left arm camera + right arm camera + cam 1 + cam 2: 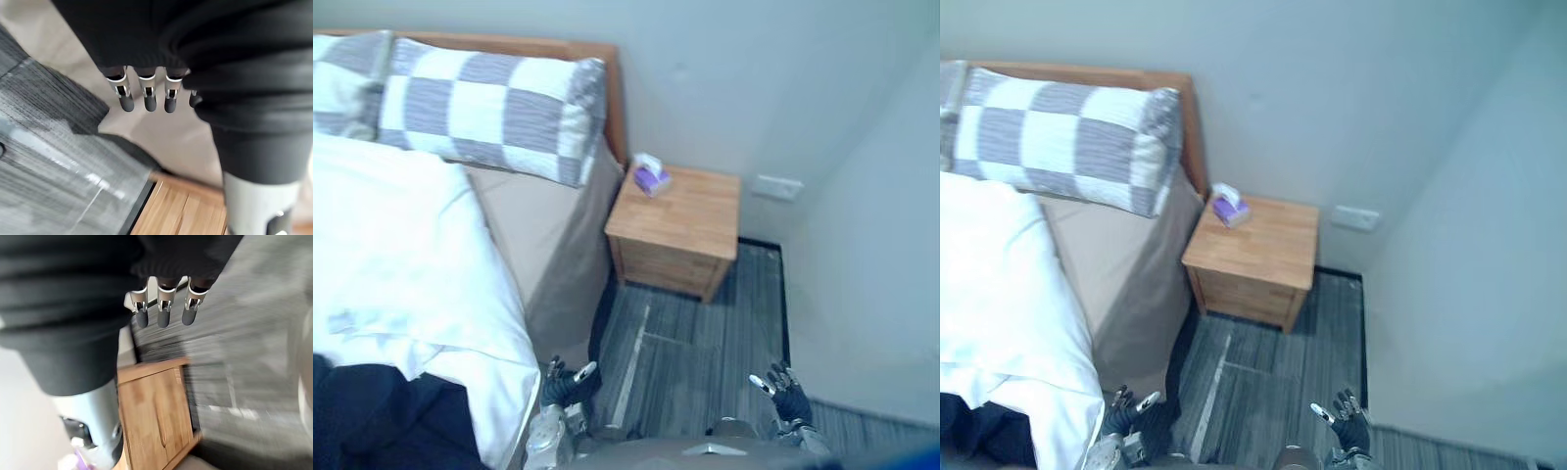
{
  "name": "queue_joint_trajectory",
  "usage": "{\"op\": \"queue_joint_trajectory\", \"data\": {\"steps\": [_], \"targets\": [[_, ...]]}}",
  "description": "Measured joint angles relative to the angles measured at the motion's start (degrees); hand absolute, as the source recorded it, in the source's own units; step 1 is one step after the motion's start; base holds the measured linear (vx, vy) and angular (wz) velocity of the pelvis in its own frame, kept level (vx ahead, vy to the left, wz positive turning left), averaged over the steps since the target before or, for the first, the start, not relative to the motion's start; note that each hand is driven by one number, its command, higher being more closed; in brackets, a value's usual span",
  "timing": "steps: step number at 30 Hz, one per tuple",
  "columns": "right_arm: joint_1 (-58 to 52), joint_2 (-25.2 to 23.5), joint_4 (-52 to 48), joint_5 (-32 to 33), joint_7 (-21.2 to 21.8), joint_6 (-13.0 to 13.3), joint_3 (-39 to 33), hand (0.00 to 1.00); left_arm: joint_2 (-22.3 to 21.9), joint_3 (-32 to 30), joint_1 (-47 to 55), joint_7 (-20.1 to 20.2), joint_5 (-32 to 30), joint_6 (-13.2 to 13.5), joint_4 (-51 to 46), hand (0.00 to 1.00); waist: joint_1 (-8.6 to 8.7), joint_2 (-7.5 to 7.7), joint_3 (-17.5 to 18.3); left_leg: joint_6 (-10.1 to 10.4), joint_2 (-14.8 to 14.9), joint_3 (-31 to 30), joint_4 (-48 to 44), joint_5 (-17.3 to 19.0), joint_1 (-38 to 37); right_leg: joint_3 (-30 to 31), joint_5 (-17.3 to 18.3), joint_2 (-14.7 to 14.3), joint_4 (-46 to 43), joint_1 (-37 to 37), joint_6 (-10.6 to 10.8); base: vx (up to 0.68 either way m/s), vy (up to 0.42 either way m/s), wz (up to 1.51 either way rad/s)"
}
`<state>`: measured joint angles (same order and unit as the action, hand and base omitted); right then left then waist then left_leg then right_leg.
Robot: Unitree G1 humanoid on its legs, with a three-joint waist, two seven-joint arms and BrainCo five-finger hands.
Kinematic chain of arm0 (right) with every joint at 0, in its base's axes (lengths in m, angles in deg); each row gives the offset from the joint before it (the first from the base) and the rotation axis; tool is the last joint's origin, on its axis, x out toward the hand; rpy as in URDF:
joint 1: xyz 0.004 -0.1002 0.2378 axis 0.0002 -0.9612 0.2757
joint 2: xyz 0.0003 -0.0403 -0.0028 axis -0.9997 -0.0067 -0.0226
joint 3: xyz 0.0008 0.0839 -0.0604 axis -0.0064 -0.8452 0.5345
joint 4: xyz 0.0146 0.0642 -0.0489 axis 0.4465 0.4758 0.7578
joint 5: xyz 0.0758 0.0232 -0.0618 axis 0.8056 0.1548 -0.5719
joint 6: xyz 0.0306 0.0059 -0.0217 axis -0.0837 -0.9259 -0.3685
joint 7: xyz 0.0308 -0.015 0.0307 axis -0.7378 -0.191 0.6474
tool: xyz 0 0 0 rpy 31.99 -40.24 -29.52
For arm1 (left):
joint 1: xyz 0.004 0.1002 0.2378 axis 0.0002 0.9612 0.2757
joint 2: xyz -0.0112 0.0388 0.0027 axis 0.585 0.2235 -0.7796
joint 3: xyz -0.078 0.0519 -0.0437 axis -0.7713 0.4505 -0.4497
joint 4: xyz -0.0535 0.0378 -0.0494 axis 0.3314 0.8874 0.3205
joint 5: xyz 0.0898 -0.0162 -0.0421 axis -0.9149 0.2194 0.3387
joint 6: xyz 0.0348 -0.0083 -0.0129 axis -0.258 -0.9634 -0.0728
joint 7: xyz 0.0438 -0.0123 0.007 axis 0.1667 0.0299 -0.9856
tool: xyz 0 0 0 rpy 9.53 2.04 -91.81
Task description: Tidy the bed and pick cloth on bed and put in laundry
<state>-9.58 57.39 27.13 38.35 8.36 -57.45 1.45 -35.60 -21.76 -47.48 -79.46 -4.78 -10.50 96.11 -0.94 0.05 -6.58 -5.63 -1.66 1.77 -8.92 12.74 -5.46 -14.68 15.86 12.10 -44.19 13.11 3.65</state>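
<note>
A dark cloth (372,416) lies bunched on the near end of the bed, at the lower left, on top of the white duvet (401,264). Two grey-and-white checked pillows (489,108) lean against the wooden headboard (597,59). My left hand (570,384) hangs low beside the bed's corner, fingers (146,95) straight and holding nothing. Further right, over the grey floor, my right hand (786,394) is also low, with relaxed, empty fingers (164,313).
A wooden nightstand (675,230) stands between the bed and the wall corner, with a small purple-and-white tissue box (651,177) on top. A wall socket (776,186) sits behind it. Grey striped floor (695,362) lies between my hands and the nightstand.
</note>
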Motion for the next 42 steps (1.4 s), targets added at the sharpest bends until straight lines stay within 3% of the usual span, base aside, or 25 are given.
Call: {"op": "queue_joint_trajectory", "data": {"steps": [2,3,4,7,8,10,12,14,15,16,18,20,22,24,27,29,31,32,33,34,36,38,39,42], "targets": [[-1.14,-0.11,-1.32,-4.65,-4.64,1.24,0.51,0.0,-0.03,0.0,-0.7,0.02,0.8,0.09,-0.07,0.0,0.07,-0.24,0.18,2.36,1.85,-8.23,-1.34,1.48,1.26,7.33,-0.51,-2.62,10.07,3.05,0.38,0.3,-0.36,2.14],[-1.76,-0.25,-1.76,-6.52,-7.06,1.63,1.5,0.0,0.17,-0.06,-1.16,0.07,1.18,0.16,-0.11,0.0,0.48,0.58,0.63,4.36,2.31,-13.46,-4.35,3.16,4.02,15.9,-1.75,-4.79,17.53,2.98,1.51,0.3,-0.46,2.48],[-2.71,-0.74,-1.28,-8.24,-9.8,2.09,2.26,0.0,0.67,-0.48,-1.96,0.29,1.09,-0.04,0.64,0.0,0.33,1.29,-0.07,7.29,2.56,-16.18,-9.83,5.91,6.62,19.5,-7.29,-5.41,25.04,-0.46,1.75,0.34,-0.544,2.34],[-2.58,-0.2,-1.54,-11.92,-14.21,1.94,4.63,0.0,-0.61,-2.36,-0.36,0.41,0.97,-0.19,-0.2,0.0,-1.78,-1.21,0.31,7.67,7.24,-14.0,-12.01,5.55,6.31,14.99,-6.35,-8.38,23.76,-4.77,0.42,0.21,-0.324,1.18],[-2.31,0.04,-1.85,-13.98,-15.52,1.92,6.87,0.0,-0.47,-4.1,0.63,0.35,1.13,-0.19,-0.21,0.0,-1.83,-1.44,0.73,9.21,8.49,-13.76,-10.73,4.6,5.08,13.19,-4.85,-8.77,23.04,-6.44,0.02,0.19,-0.294,0.98],[-0.38,0.39,-1.81,-16.41,-16.85,1.46,9.02,0.0,-0.78,-7.38,1.45,0.3,1.4,-0.19,-0.22,0.0,-1.92,-1.29,1.29,10.37,9.81,-12.82,-8.01,2.87,3.9,10.73,-3.28,-8.98,22.34,-7.67,-0.81,0.14,-0.307,0.89],[1.33,-0.46,-1.25,-17.48,-17.68,0.66,8.72,0.0,-1.43,-9.66,1.63,0.29,3.32,-0.2,-0.21,0.0,-2.65,-0.36,2.02,10.74,9.81,-10.19,-7.03,-0.45,5.86,7.29,-2.36,-7.17,23.44,-8.24,-1.64,0.06,-0.199,1.0],[1.62,-0.98,-0.31,-18.62,-19.03,-0.76,7.58,0.0,-2.03,-10.08,1.67,0.62,3.66,-0.2,-0.21,0.0,-2.43,-0.04,1.84,10.58,9.69,-5.99,-7.03,-2.05,7.54,2.23,-2.37,-5.55,25.93,-10.9,-1.65,0.03,-0.091,1.32],[1.21,-1.13,0.72,-18.56,-19.82,-2.28,6.51,0.0,-2.82,-11.2,1.47,1.27,3.51,-0.16,-0.43,0.0,-1.93,0.01,1.84,9.83,9.98,0.08,-8.05,-2.28,8.68,-2.42,-2.36,-4.48,27.66,-13.61,-1.68,0.02,-0.035,2.11],[-0.02,-1.2,2.09,-18.36,-20.87,-4.5,4.89,0.0,-2.86,-11.33,1.57,2.3,2.72,-0.11,-0.24,0.0,-1.04,-0.2,1.87,9.14,11.13,12.0,-8.88,-2.3,9.63,-9.46,-2.36,-3.19,28.61,-17.08,-1.68,0.02,-0.015,2.18],[-1.02,-1.05,3.03,-17.77,-21.49,-6.37,3.01,0.0,-2.44,-11.23,1.58,2.88,1.44,0.09,-0.25,0.0,-0.97,-0.06,1.98,7.54,10.83,19.1,-7.43,-3.21,9.3,-13.21,-2.32,-2.13,28.61,-19.75,-1.61,0.03,0.065,1.85],[-0.23,-1.38,5.16,-16.5,-21.95,-8.46,1.34,0.0,-1.28,-10.92,2.69,3.13,0.93,0.39,-0.12,0.0,-1.75,1.33,2.56,5.99,7.02,19.98,-0.3,-6.61,6.77,-14.57,-2.25,-0.14,29.28,-20.63,-1.45,0.04,0.149,1.26],[0.91,-1.38,5.91,-16.02,-22.25,-9.72,-0.6,0.0,0.65,-8.79,4.31,3.92,0.87,0.34,0.86,0.0,-1.49,2.53,3.05,5.29,3.14,17.62,9.77,-12.47,4.29,-16.66,-2.76,0.96,30.58,-21.15,-0.6,0.0,0.121,0.69],[1.01,-1.26,7.22,-15.14,-22.91,-11.47,-3.14,0.0,1.95,-7.49,4.39,4.17,-0.13,0.31,2.36,0.0,-0.93,2.42,2.99,5.02,1.62,14.79,14.65,-15.43,3.08,-17.22,-3.21,1.03,31.13,-21.83,0.09,-0.06,0.048,0.77],[1.77,-1.28,7.95,-13.43,-23.09,-13.75,-4.3,0.0,2.74,-6.64,4.21,4.2,-2.84,0.31,2.82,0.0,-0.13,2.14,1.43,5.12,1.04,12.87,15.0,-14.86,2.4,-17.05,-3.58,1.65,29.55,-23.44,0.71,-0.08,0.029,0.39],[1.98,-1.05,7.6,-12.69,-23.07,-14.65,-3.91,0.0,3.16,-4.31,4.42,4.28,-5.37,0.35,2.86,0.0,0.19,1.1,0.97,5.07,0.88,12.93,15.02,-13.2,2.34,-17.07,-3.56,2.33,26.22,-22.59,0.75,-0.08,0.056,0.28],[1.65,-1.54,7.13,-10.96,-23.05,-15.53,-3.03,0.0,5.1,-0.88,3.32,4.5,-7.16,0.4,2.93,0.0,1.26,2.79,0.63,6.17,-0.69,14.22,13.27,-10.11,2.34,-15.73,-5.04,6.13,18.8,-18.59,0.06,0.02,0.086,0.33],[1.36,-0.71,6.44,-8.98,-22.87,-15.53,-1.59,0.0,6.01,0.71,2.22,4.96,-7.87,0.35,2.36,0.0,1.58,2.25,-0.27,4.41,1.01,17.07,2.38,-5.52,4.36,-10.7,-3.87,7.32,9.33,-14.79,-0.29,0.18,0.092,0.31],[1.21,-0.51,5.98,-6.91,-22.22,-15.68,-0.83,0.0,6.5,1.74,1.89,4.92,-8.05,-0.55,2.54,0.0,2.05,0.83,-1.05,3.01,2.41,15.56,2.0,-3.95,4.22,-5.24,-0.93,4.83,6.29,-11.9,0.49,0.19,0.05,0.39],[0.58,-0.87,6.1,-5.07,-21.68,-15.78,-0.46,0.0,6.82,2.15,2.12,4.92,-8.02,-0.89,2.61,0.0,2.56,0.94,-0.66,3.98,2.57,14.63,2.96,-3.5,4.34,-1.55,0.93,2.72,8.46,-11.29,0.55,0.12,-0.015,0.72],[0.21,-1.29,6.64,-1.09,-20.72,-14.75,0.08,0.0,6.61,3.24,1.07,4.94,-7.95,-1.48,2.72,0.0,3.43,1.09,-0.35,3.84,3.05,13.28,7.3,-6.8,4.3,3.56,1.83,-2.24,18.27,-9.72,1.11,0.03,-0.045,0.58],[-0.12,-1.42,6.77,2.18,-19.96,-12.14,0.18,0.0,6.47,3.26,0.72,5.11,-7.55,-1.79,2.75,0.0,3.37,2.86,-0.5,4.8,2.64,13.26,8.99,-8.41,4.65,7.91,-1.19,-4.57,29.57,-10.07,0.21,0.05,-0.1,0.26],[-0.56,-1.08,6.83,4.7,-19.73,-10.65,-0.15,0.0,6.33,3.11,0.59,5.09,-7.51,-2.31,3.28,0.0,3.45,3.84,-0.87,5.38,2.15,13.4,10.21,-9.37,3.52,7.7,-5.75,-4.31,31.68,-11.53,-1.38,0.09,-0.109,0.22],[-0.84,-0.5,5.88,6.84,-19.54,-8.77,-0.29,0.0,5.07,1.8,0.85,5.04,-7.47,-2.96,3.28,0.0,3.19,2.46,-0.92,6.07,2.62,15.4,14.78,-11.65,-0.94,8.28,-5.65,-5.33,32.42,-13.79,-1.57,0.15,-0.075,-0.16]]}}
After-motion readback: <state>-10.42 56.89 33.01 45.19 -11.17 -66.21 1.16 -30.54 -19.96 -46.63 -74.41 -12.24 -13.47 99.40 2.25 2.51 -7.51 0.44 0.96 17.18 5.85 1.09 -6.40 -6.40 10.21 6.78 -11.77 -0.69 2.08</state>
